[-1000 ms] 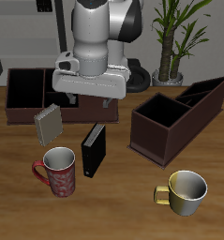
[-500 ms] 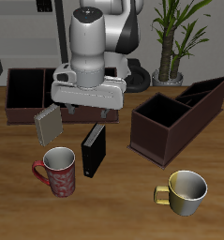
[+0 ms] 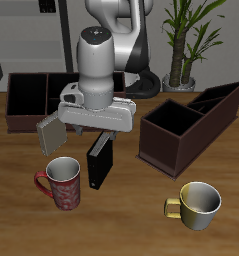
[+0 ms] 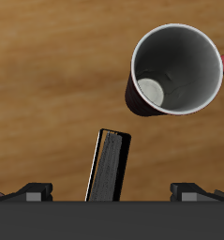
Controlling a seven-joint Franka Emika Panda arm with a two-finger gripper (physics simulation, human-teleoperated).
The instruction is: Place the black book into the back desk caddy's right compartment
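The black book (image 3: 99, 162) stands upright on the table between the red mug and the slanted caddy; in the wrist view (image 4: 109, 167) its pale page edges show. My gripper (image 3: 97, 134) is open and hangs just above the book's top, a finger on each side of it (image 4: 113, 192). The fingertips (image 4: 34, 191) hold nothing. The back desk caddy (image 3: 21, 118) is a long low dark brown box behind my arm. Its right compartment (image 3: 26, 93) is the wide open end section, with nothing seen in it.
A grey book (image 3: 51, 131) leans in front of the back caddy, close to my hand. A red mug (image 3: 63, 183) (image 4: 177, 70) stands near the black book. A dark brown caddy with a slanted end (image 3: 186, 125), a cream mug (image 3: 196, 203) and a potted plant (image 3: 186, 40) are also there.
My arm has come down and a little toward the table's front edge, bringing the open gripper from well above the table to just over the black book. Nothing else moved.
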